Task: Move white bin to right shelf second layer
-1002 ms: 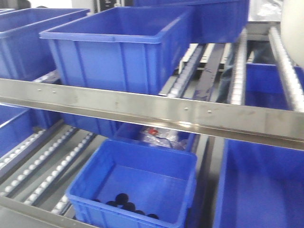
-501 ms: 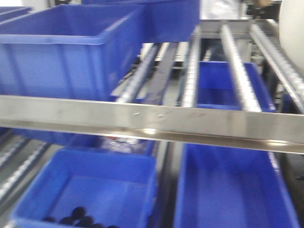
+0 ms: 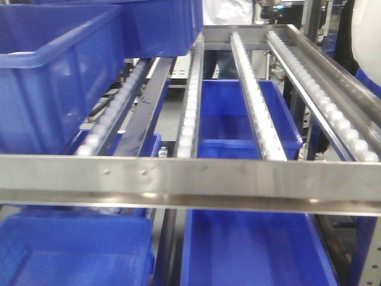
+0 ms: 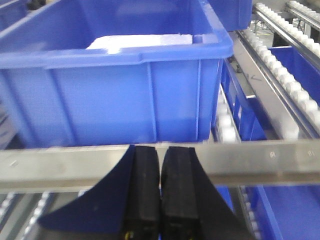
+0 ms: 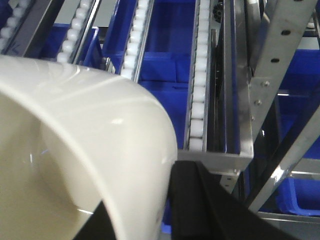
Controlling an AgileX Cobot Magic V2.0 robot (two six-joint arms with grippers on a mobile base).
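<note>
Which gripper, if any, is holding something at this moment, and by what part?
The right gripper holds the white bin by its rim, at a rounded corner of the mouth. The left gripper is shut and holds nothing.

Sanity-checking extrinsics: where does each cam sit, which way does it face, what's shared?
Front: ahead at roller rack, front bar; white bin at the edge, no arm seen.
Left wrist: behind shut left gripper, facing blue crate.
Right wrist: beside right gripper, bin against it.
Shared: rollers, bar.
</note>
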